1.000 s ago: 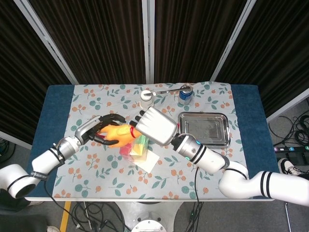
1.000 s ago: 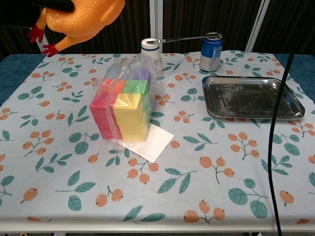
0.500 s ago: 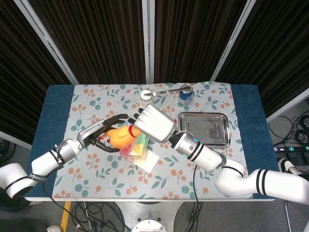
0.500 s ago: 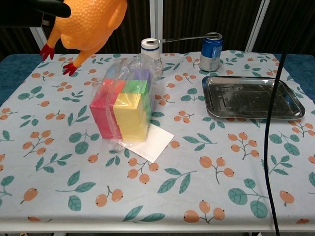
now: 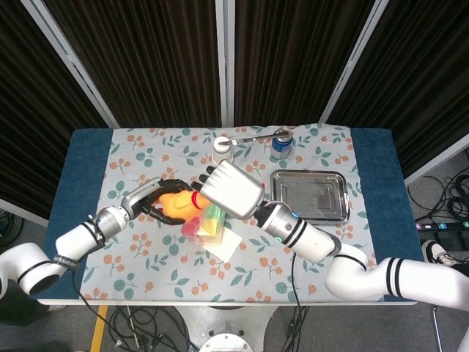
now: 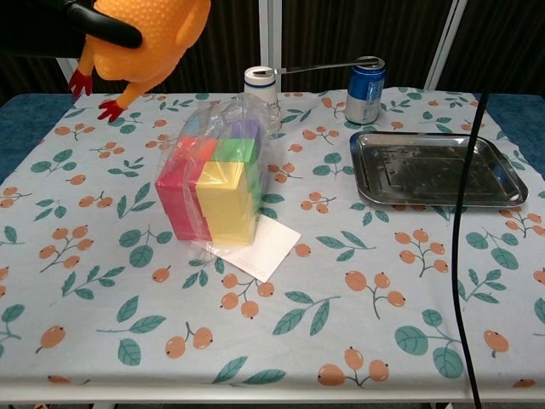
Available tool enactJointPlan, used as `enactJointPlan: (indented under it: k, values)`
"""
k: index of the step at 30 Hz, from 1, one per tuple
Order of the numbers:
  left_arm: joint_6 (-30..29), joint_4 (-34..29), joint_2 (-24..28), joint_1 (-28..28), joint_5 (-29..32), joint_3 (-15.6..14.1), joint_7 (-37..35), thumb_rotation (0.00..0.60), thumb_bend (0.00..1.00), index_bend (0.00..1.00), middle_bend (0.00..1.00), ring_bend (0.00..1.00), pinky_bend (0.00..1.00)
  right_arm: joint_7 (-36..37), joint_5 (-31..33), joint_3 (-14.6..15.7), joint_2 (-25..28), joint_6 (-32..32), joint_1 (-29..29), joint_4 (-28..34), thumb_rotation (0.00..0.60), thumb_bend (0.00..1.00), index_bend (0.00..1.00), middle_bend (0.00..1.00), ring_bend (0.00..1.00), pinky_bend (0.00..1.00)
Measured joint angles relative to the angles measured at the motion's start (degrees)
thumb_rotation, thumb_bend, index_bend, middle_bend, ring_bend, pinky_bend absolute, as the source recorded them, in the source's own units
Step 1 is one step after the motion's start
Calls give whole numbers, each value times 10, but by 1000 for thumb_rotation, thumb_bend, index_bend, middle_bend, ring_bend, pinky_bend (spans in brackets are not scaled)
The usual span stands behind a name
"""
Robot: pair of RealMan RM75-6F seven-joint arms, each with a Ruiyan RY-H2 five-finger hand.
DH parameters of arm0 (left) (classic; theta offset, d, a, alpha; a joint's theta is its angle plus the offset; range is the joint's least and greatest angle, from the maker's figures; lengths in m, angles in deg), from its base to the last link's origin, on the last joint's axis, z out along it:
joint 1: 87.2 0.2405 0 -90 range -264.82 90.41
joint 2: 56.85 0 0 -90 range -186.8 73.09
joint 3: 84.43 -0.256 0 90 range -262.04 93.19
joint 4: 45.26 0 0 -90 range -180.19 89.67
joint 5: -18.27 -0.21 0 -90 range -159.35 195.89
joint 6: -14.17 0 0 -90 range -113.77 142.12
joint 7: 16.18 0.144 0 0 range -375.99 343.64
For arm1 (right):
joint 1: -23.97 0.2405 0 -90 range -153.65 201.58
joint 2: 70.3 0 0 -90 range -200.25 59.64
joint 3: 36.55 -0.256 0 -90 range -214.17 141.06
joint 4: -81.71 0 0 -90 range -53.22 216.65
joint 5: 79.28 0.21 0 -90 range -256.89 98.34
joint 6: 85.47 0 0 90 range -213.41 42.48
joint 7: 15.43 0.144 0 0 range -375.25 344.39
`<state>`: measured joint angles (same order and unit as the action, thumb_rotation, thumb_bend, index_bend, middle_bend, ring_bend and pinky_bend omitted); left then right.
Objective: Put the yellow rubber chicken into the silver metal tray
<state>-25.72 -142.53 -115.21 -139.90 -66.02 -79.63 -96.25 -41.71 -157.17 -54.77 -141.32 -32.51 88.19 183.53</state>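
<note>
Yellow rubber chicken (image 5: 178,204): airborne, gripped within left hand (image 5: 157,199) dark fingers (image 6: 111,29). Right hand (image 5: 231,191): adjacent, finger state indeterminate. Silver metal tray (image 5: 308,195): well apart.

Floral table (image 6: 102,256): blocks bag (image 6: 217,183); card (image 6: 260,247); tray (image 6: 502,183); can (image 6: 364,89).

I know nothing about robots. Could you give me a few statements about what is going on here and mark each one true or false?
1. The yellow rubber chicken already lies in the silver metal tray. False: the left hand holds it in the air, and the tray has nothing in it.
2. The blue drink can stands beyond the tray. True.
3. The bagged colourful blocks sit inside the tray. False: they rest on the floral tablecloth, left of it.
4. The right hand is beside the chicken. True.
</note>
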Motion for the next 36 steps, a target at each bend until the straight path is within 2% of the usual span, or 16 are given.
enactJointPlan:
  k: [4,9,12,17,18,20,22,24,28,31,36]
  values:
    - [7,-2,-5,6,38,11,30,600,537,657,712,671,723,2,-6,4,6,4,-5,11,600,433,855,661,651,899]
    - [7,-2,-13,16,77,22,61,600,648,831,883,832,889,4,-13,11,14,8,-12,26,600,433,857,662,652,899]
    - [11,-6,-17,21,111,33,79,600,665,876,914,864,920,5,-19,14,19,11,-17,32,600,433,858,662,652,900]
    - [23,-16,-16,32,135,50,108,600,665,878,905,866,924,8,-22,16,25,16,-23,37,600,433,859,662,652,900]
    - [22,-18,-16,34,136,52,113,600,659,856,874,846,914,9,-22,16,25,17,-24,37,600,433,859,662,652,900]
    - [15,-22,-15,43,137,55,125,600,594,701,729,705,815,12,-21,16,28,20,-27,36,600,433,859,662,652,900]
    - [9,-26,-13,49,127,55,134,600,438,422,494,450,580,18,-22,16,29,22,-31,34,600,433,859,662,652,900]
    - [8,-28,-10,54,110,54,138,600,336,289,350,298,437,26,-23,17,32,26,-35,32,600,433,859,662,652,900]
    - [-16,-27,-6,73,61,51,140,600,192,203,109,80,284,53,-27,22,38,36,-49,30,600,433,859,663,652,900]
    - [-50,-24,-5,89,35,48,143,600,167,198,55,52,265,83,-30,26,44,45,-64,31,600,433,859,662,652,900]
    - [-110,-18,-10,117,21,44,182,600,163,197,53,52,265,137,-31,34,55,65,-94,33,600,433,859,662,652,900]
